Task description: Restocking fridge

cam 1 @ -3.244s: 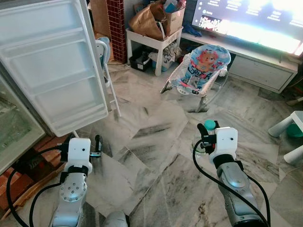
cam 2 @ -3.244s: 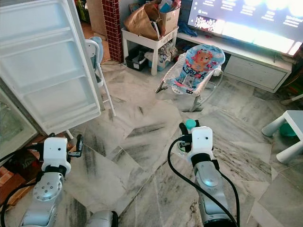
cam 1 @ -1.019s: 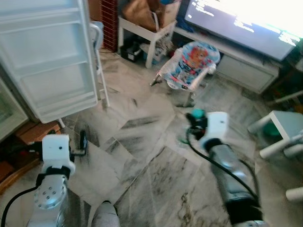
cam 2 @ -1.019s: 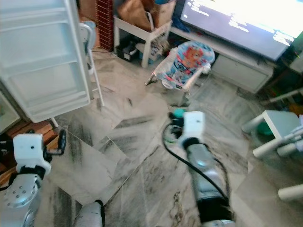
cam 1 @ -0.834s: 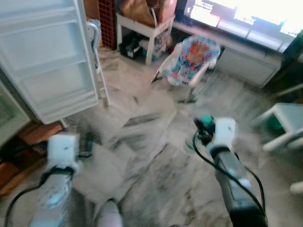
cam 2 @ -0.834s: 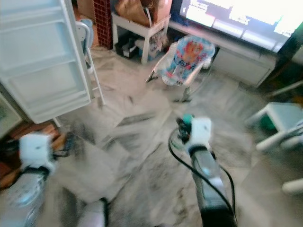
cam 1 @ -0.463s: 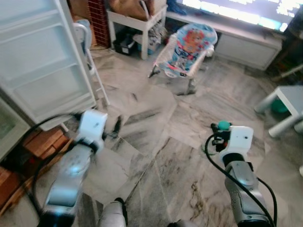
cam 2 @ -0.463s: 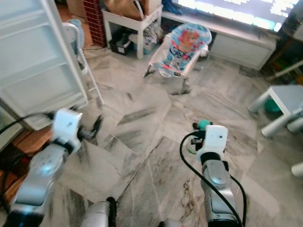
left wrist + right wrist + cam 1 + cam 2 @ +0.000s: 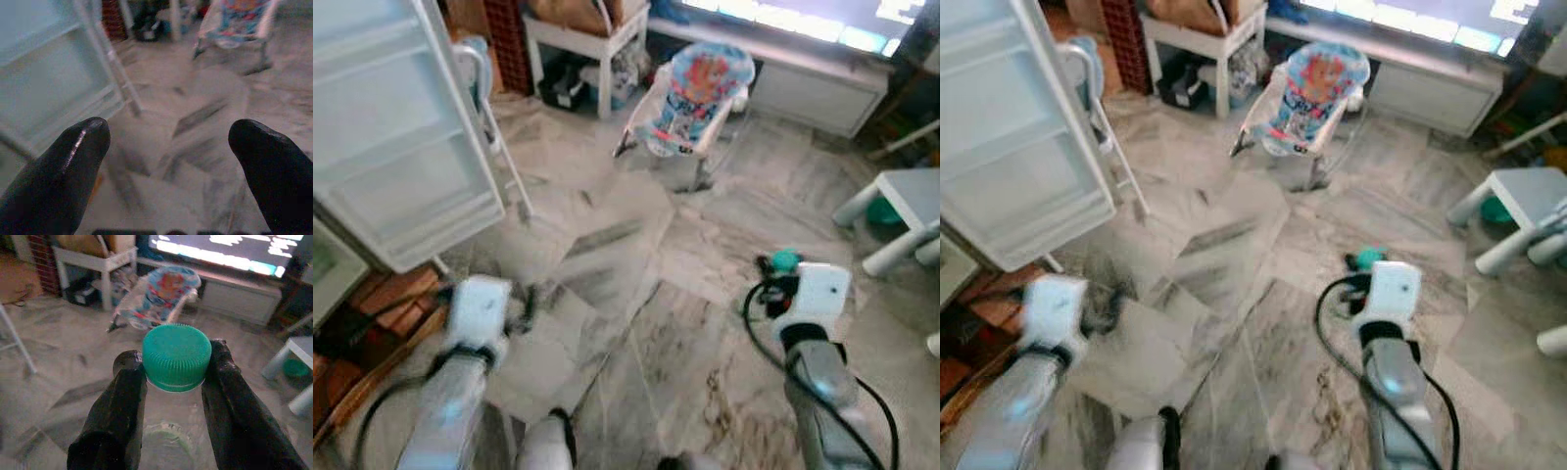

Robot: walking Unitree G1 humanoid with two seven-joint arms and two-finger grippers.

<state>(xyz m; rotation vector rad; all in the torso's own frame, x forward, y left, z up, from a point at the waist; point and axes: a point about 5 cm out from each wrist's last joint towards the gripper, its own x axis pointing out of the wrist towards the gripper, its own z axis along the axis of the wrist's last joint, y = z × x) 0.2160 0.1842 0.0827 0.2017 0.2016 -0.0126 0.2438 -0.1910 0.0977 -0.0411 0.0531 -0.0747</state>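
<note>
I've got one clear plastic bottle (image 9: 168,431) with a green cap (image 9: 176,357) in my right claw (image 9: 171,377), fingers closed on the neck just under the cap, carried out over the marble floor (image 9: 636,294). It looks light, thin-walled and slick, so probably squashy lower down; the stiff neck ring is the sensible hold and I'd keep it upright. My left claw (image 9: 171,142) is spread wide with nothing in it. The fridge door (image 9: 391,137) stands open on my left, shelves bare. Count: one bottle, one cap, two claws, one baby bouncer (image 9: 697,83), one white stool (image 9: 901,211).
</note>
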